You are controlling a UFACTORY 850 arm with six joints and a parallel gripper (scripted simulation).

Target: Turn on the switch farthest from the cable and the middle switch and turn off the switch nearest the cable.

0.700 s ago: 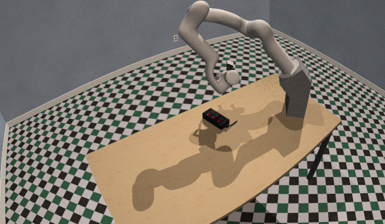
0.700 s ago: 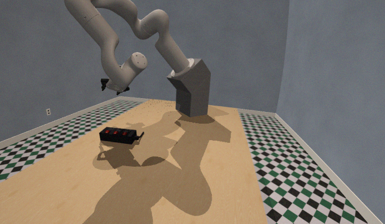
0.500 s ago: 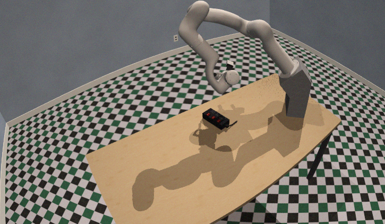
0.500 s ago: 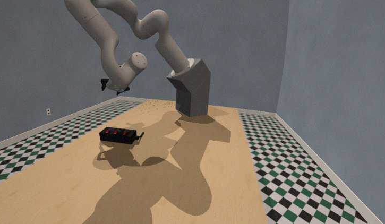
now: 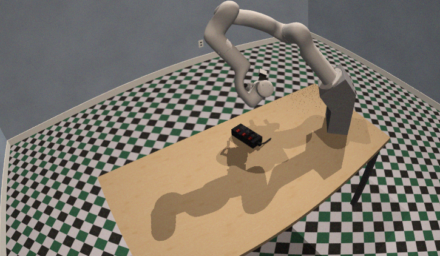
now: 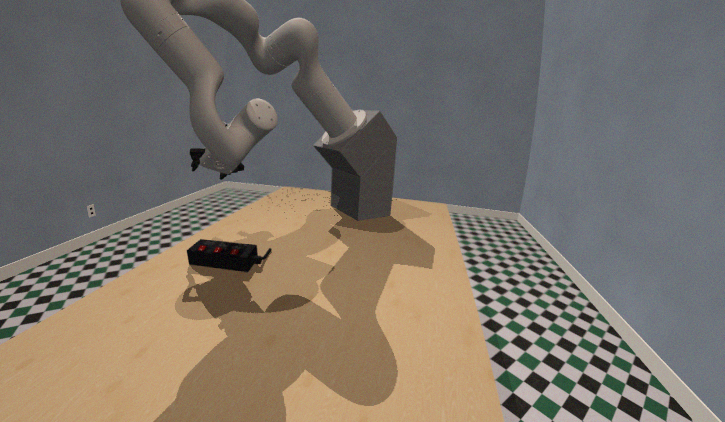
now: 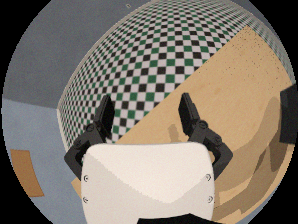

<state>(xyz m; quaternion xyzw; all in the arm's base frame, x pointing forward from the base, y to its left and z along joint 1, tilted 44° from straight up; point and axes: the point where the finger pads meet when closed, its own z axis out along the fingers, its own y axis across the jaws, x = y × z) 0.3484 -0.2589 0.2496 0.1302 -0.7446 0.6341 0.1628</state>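
my hand: black two-finger hand (image 7: pixel 145 119) released, empty, high above the table
strip: black power strip with red switches (image 6: pixel 222 254) flat on light wooden table (image 6: pixel 417 335)
cable: short black stub (image 6: pixel 263 256) facing grey base

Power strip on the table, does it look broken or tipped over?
No, nothing stands out. The black power strip lies flat on the table, switches facing up, its short cable stub sticking out one end. The open gripper hangs well above it, holding nothing.
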